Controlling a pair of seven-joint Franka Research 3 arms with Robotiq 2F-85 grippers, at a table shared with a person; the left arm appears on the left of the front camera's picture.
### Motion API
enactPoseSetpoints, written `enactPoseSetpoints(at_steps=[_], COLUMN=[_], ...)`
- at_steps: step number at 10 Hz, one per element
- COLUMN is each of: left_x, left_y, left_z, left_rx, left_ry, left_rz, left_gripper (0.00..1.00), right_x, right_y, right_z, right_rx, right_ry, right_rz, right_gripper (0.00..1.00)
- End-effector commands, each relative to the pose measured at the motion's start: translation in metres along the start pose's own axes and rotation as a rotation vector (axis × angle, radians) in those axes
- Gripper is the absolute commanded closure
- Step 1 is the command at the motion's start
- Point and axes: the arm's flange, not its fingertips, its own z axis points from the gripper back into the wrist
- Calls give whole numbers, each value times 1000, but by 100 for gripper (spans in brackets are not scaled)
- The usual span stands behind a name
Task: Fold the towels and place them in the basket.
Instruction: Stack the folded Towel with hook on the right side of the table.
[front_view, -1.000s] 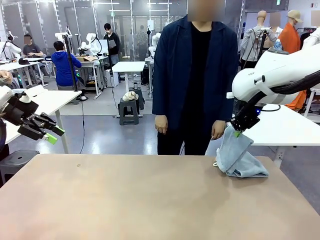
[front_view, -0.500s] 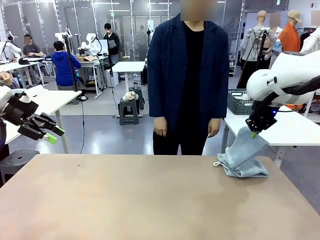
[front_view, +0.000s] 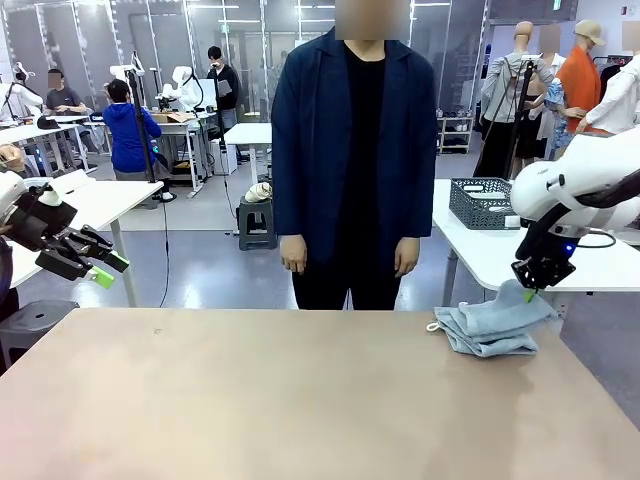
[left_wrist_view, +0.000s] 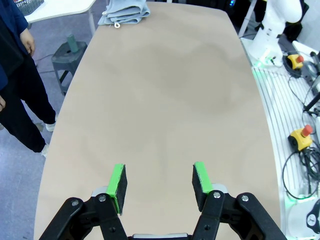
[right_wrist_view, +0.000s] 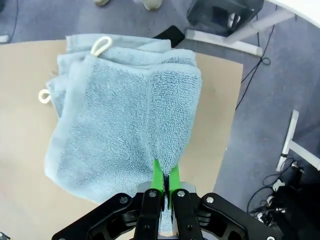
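- While the right gripper (right_wrist_view: 163, 186) is pinched together on an edge of the pale blue-grey terry towel (front_view: 492, 324), the cloth lies directly before its fingers, at the table's far right corner.
- Its long axis runs away from the gripper, white loops (right_wrist_view: 100, 44) farthest.
- The left gripper (left_wrist_view: 159, 181) stands apart and empty, well away; the dark grey lattice basket (front_view: 482, 201) sits on the white table behind.

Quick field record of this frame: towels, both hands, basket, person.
towels: pale blue-grey stack at the table's far right edge, white loops at corners
right hand: shut on the top towel's edge, lowering it onto the stack
left hand: open, holding nothing, raised off the table's left side
basket: dark mesh, on a white side table behind
person: standing at the far side, arms down
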Motion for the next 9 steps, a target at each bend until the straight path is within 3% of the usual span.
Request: enactPoseSetpoints(at_steps=[1, 2, 3, 4, 5, 6, 7, 8, 9], left_x=[2, 2, 2, 2, 2, 2, 2, 2, 2], left_y=[-1, -1, -1, -1, -1, -1, -1, -1, -1], left_z=[1, 1, 1, 1, 1, 1, 1, 1, 1], left_rx=[3, 3, 3, 3, 3, 3, 3, 3, 3], left_ry=[15, 15, 15, 15, 15, 15, 15, 15, 15], left_rz=[7, 7, 7, 7, 7, 7, 7, 7, 7], left_gripper=[32, 32, 32, 32, 32, 32, 32, 32, 32], right_x=[5, 5, 6, 6, 6, 5, 5, 4, 2], right_y=[-11, -11, -11, -10, -9, -7, -6, -2, 3], right_z=[-5, -6, -6, -6, -6, -4, 2, 13, 28], right_rx=[37, 50, 54, 55, 44, 31, 10, -6, -16], right_ry=[26, 26, 30, 41, 58, 59, 40, 29, 20], right_rz=[59, 72, 73, 73, 70, 76, 88, 97, 110], right_gripper=[95, 76, 76, 56, 72, 36, 53, 17, 33])
